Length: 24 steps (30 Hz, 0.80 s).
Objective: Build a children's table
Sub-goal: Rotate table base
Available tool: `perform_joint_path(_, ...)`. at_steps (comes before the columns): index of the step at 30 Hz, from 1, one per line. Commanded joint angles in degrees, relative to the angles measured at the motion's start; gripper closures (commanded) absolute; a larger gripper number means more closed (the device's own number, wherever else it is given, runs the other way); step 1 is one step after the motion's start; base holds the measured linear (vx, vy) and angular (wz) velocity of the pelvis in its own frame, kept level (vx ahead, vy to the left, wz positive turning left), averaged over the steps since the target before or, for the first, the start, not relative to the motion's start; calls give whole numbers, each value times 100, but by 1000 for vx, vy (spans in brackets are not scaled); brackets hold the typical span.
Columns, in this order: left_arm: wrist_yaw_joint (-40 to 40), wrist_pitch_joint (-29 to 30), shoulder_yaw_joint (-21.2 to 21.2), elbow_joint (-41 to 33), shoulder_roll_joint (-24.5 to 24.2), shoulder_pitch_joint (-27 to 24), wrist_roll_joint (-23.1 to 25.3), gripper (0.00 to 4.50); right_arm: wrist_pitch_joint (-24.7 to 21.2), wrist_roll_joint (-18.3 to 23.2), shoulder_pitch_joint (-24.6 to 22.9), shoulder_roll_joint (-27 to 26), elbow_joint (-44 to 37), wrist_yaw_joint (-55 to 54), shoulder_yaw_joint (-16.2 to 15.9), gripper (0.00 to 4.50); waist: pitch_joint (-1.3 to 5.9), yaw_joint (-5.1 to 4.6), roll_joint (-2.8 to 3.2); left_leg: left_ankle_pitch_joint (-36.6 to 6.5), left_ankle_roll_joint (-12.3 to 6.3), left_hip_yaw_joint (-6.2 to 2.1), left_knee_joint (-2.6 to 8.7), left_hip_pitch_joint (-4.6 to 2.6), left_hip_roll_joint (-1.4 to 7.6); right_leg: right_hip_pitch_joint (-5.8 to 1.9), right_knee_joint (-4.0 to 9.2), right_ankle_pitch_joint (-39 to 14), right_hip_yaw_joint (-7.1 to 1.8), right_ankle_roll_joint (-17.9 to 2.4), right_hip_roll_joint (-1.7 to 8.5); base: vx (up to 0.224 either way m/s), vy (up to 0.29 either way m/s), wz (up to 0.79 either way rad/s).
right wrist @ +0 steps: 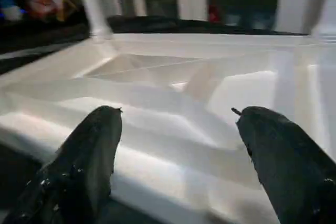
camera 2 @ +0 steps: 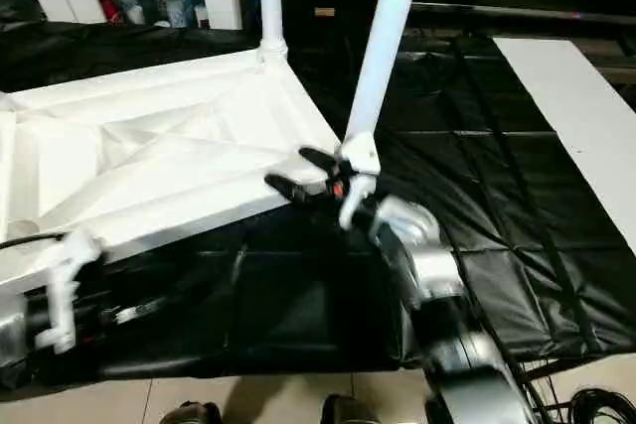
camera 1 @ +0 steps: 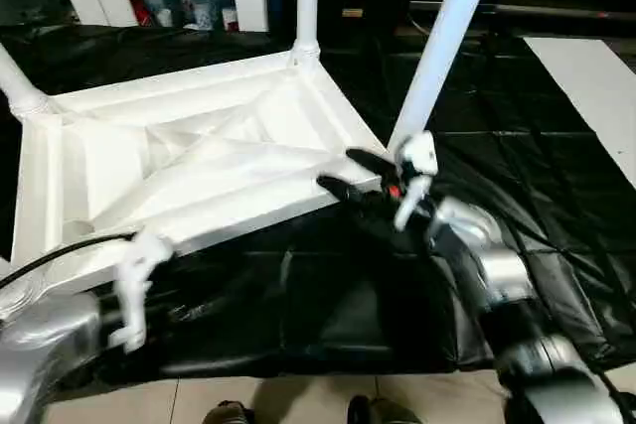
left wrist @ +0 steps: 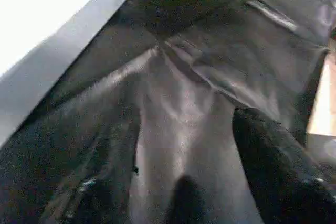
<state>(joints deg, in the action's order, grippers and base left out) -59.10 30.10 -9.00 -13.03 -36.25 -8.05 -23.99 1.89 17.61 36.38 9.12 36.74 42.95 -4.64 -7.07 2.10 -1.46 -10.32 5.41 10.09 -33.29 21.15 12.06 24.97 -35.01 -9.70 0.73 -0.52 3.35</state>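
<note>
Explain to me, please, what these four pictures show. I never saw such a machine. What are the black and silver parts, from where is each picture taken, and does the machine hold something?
This is a humanoid robot building a children's table. Two pictures come from cameras in its head, looking down over its silver arms. The other two come from cameras on its wrists, looking along the black fingers.

The white tabletop lies upside down on a black sheet, so you see its ribbed underside. White legs already stand in its corners.

The right gripper is open at the near right corner of the tabletop, beside the foot of one leg, and holds nothing. In the right wrist view its two fingers are spread apart in front of the ribs.

The left gripper hangs low at the near left, holding nothing; its wrist camera looks at the sheet.
</note>
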Motion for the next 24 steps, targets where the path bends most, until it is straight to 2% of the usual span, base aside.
perform_joint_path(1,-141,-145,-207,-141,-125,-304,-68,111,283,-100,235,28,470,-174,214,64,445,5,90,-1102,-237,54,379,-66,37,-314,331,-832,-150,-1410,226,0,0,0)
perform_joint_path(2,-177,-198,-347,-170,-128,-494,-117,116,406,-139,384,59,716,-284,298,64,454,-9,91,-1023,-278,54,372,-60,40,-317,311,-697,-146,-1460,229,0,0,0)
perform_joint_path(4,-183,-203,-420,-187,-113,-562,-162,84,437,-141,435,77,801,-317,333,64,457,3,97,-996,-337,70,358,-75,42,-309,306,-574,-151,-1504,217,0,0,0)
perform_joint_path(5,-183,-203,-420,-187,-113,-562,-162,84,437,-141,435,77,801,-317,333,64,452,13,100,-990,-353,73,360,-78,40,-307,310,-563,-151,-1505,212,0,0,0)
perform_joint_path(6,-211,-320,-642,-178,-53,-760,-254,68,596,-204,573,160,1089,-534,444,64,452,30,111,-1029,-355,73,359,-76,47,-305,308,-596,-149,-1516,224,0,0,0)
perform_joint_path(8,-262,-441,-829,-217,-16,-1009,-349,70,757,-282,736,285,1449,-872,569,64,430,20,109,-1300,-252,62,378,-68,47,-303,339,-957,-139,-1496,227,0,0,0)
perform_joint_path(9,-276,-450,-877,-239,-6,-1076,-387,70,804,-303,777,323,1544,-963,599,64,437,36,112,-1387,-228,76,363,-97,54,-280,343,-1033,-146,-1482,230,0,0,0)
perform_joint_path(10,-309,-459,-951,-271,1,-1181,-439,29,851,-322,836,385,1683,-1092,647,64,421,35,112,-1516,-193,69,373,-96,57,-274,350,-1189,-146,-1435,220,0,0,0)
perform_joint_path(13,-442,-546,-1187,-287,-61,-1495,-596,33,1118,-456,1068,595,2244,-1659,811,64,418,83,115,-1639,-141,80,368,-114,45,-244,365,-1348,-146,-1327,205,0,0,0)
perform_joint_path(15,-532,-616,-1353,-280,-86,-1638,-679,21,1169,-485,1186,715,2525,-2090,947,64,425,103,107,-1678,-137,84,353,-121,38,-234,360,-1334,-152,-1287,197,0,0,0)
perform_joint_path(16,-588,-642,-1432,-285,-100,-1708,-707,9,1199,-483,1231,761,2631,-2245,1014,64,425,113,65,-1656,-154,88,350,-106,34,-240,357,-1272,-152,-1228,188,0,0,0)
perform_joint_path(17,-651,-681,-1509,-285,-120,-1781,-710,9,1198,-460,1259,797,2695,-2326,1068,64,428,110,77,-1613,-179,75,352,-75,28,-257,336,-1236,-153,-1219,194,0,0,0)
perform_joint_path(18,-697,-713,-1568,-281,-136,-1836,-707,9,1197,-439,1275,814,2731,-2332,1098,64,426,113,76,-1624,-186,75,354,-78,30,-253,344,-1244,-151,-1198,189,0,0,0)
perform_joint_path(19,-761,-783,-1698,-235,-180,-1935,-726,9,1241,-431,1293,815,2777,-2260,1100,64,426,99,46,-1619,-200,81,346,-76,30,-250,340,-1226,-152,-1193,185,0,0,0)
perform_joint_path(20,-790,-819,-1764,-209,-203,-1984,-738,9,1266,-429,1302,813,2799,-2216,1095,64,426,96,58,-1610,-223,74,348,-57,25,-265,336,-1224,-152,-1185,190,0,0,0)
perform_joint_path(22,-835,-925,-2062,-52,-255,-2047,-804,9,1347,-461,1273,749,2803,-2005,1051,64,414,68,28,-1625,-269,75,347,-48,29,-260,347,-1258,-152,-1166,182,0,0,0)
perform_joint_path(24,-777,-1042,-2314,95,-268,-1961,-894,9,1413,-502,1213,666,2793,-1762,1000,64,408,58,24,-1664,-295,73,348,-53,27,-253,354,-1308,-150,-1163,177,0,0,0)
